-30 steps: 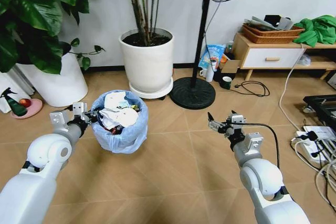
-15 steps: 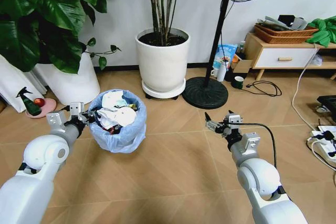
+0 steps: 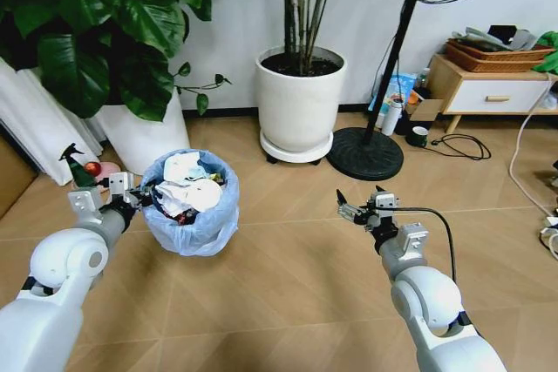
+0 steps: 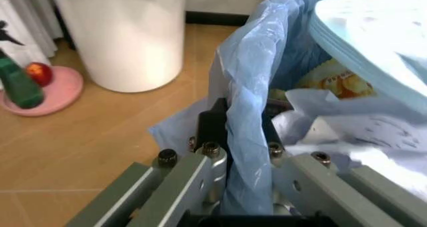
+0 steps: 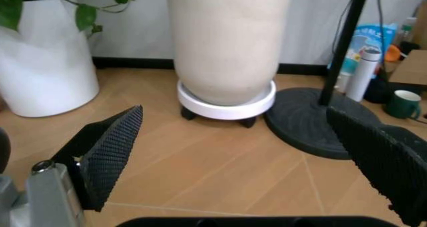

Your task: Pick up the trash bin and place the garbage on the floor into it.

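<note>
The trash bin (image 3: 190, 208), round and lined with a light-blue bag, sits low over the floor (image 3: 288, 276) at my front left. Garbage fills it: white paper wads (image 3: 187, 180) and wrappers. My left gripper (image 3: 139, 199) is shut on the bin's left rim. In the left wrist view the blue bag rim (image 4: 245, 112) is pinched inside the left gripper (image 4: 240, 146), with crumpled white paper (image 4: 360, 134) just behind it. My right gripper (image 3: 345, 208) hovers open and empty to the right, its black pads (image 5: 110, 149) wide apart above bare planks (image 5: 220, 177).
Two big white plant pots (image 3: 301, 104) (image 3: 144, 135) stand behind the bin by the wall. A black fan base (image 3: 366, 154) lies right of them. A pink dish with a green spray bottle (image 3: 85, 168) is at the left. A low cabinet (image 3: 490, 93) and cables (image 3: 462, 145) lie far right.
The whole picture has shifted right, so the camera has turned left. The bin stays in the left gripper and the right gripper stays open in the same pose.
</note>
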### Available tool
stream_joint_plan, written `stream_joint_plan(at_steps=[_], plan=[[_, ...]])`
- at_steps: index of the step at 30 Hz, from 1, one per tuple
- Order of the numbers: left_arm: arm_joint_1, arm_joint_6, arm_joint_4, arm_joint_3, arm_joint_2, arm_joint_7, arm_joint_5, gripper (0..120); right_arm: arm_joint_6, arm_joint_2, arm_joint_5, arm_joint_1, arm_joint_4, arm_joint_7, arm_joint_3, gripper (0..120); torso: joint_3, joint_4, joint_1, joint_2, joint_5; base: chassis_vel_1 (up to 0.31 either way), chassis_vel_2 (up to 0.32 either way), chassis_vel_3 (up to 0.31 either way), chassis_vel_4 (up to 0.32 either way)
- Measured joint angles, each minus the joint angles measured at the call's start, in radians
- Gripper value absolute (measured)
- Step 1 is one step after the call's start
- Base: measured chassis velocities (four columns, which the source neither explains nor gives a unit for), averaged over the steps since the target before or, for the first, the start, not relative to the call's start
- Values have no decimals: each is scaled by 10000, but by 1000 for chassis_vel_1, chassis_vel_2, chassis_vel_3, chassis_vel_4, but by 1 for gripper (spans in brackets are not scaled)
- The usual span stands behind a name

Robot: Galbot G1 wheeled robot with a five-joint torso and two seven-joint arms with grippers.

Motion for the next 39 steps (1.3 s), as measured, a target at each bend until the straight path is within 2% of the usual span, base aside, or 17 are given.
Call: stream_joint_plan(at_steps=[15, 23, 39], plan=[[162, 0, -33, -337, 76, 65, -52, 0, 16, 193, -47, -28, -192, -14, -143, 100, -1, 2, 0, 0, -1, 163, 159, -163, -158], [111, -1, 43, -273, -10, 153, -62, 0, -113, 185, -7, -198, -150, 58, 88, 100, 0, -6, 0, 0, 1, -11, -21, 11, 7], [153, -23, 91, -219, -94, 195, 22, 0, -138, 265, -15, -457, -35, 67, 245, 100, 0, 0, 0, 0, -2, 31, -28, -34, 30]])
